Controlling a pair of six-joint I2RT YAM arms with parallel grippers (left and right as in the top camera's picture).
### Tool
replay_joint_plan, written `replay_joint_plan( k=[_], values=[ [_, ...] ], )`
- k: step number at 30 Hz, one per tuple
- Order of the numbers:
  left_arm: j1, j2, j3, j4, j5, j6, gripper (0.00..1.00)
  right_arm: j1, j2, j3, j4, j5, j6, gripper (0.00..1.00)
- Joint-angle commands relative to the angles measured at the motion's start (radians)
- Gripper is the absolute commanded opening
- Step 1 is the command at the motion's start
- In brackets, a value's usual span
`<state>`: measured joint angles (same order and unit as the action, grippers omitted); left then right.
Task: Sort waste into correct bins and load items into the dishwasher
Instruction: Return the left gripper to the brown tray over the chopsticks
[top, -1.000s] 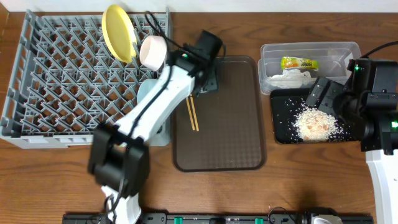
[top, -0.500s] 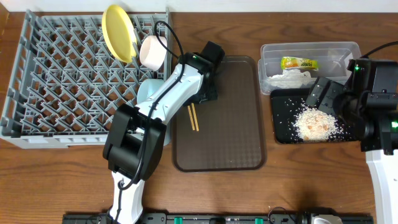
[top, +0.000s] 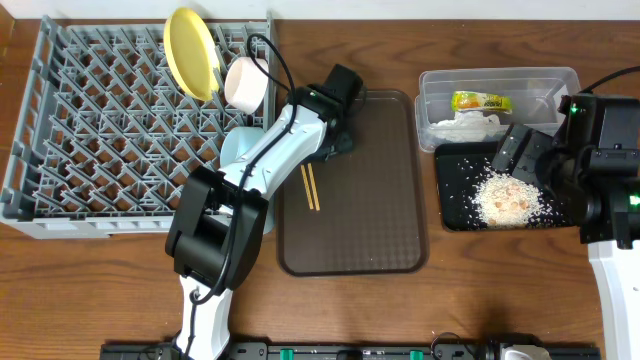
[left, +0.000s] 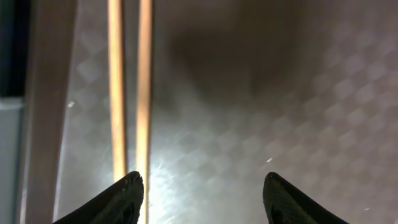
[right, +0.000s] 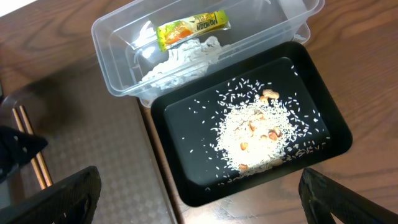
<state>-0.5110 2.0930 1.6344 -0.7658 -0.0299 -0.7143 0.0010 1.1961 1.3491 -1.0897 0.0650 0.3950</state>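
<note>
Rack (top: 90, 120), its far-right corner: one plate (top: 192, 52), one white bowl (top: 246, 83). One blue bowl (top: 235, 150) at its right edge, partly under my left arm.

Chopsticks (left: 129, 87): two, side by side on the brown tray (top: 370, 200), mid-bench.

Left gripper (left: 202, 190): partly open, empty, with the sticks off-centre beneath one fingertip. I judge it best to centre over both, then close across them.

Right edge: one tub (top: 540, 85) with one wrapper (top: 480, 101) and one tissue (top: 465, 125); one black tray (top: 455, 190) with one rice heap (top: 508, 198).

Right gripper (right: 199, 199): open, empty.
</note>
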Motion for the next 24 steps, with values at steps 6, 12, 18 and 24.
replay_joint_plan(
  k=[6, 12, 18, 24],
  values=[
    [0.002, 0.086, -0.008, 0.051, -0.077, -0.014, 0.63, -0.009, 0.002, 0.010, -0.004, 0.013, 0.008, 0.99],
    [0.002, 0.088, -0.008, 0.064, -0.136, -0.014, 0.62, -0.009, 0.002, 0.010, -0.004, 0.013, 0.008, 0.99],
    [0.002, 0.088, -0.008, 0.062, -0.144, -0.016, 0.62, -0.009, 0.002, 0.010, -0.005, 0.013, 0.008, 0.99],
    [0.002, 0.090, -0.008, 0.050, -0.143, -0.055, 0.62, -0.009, 0.002, 0.010, -0.005, 0.013, 0.008, 0.99]
  ],
)
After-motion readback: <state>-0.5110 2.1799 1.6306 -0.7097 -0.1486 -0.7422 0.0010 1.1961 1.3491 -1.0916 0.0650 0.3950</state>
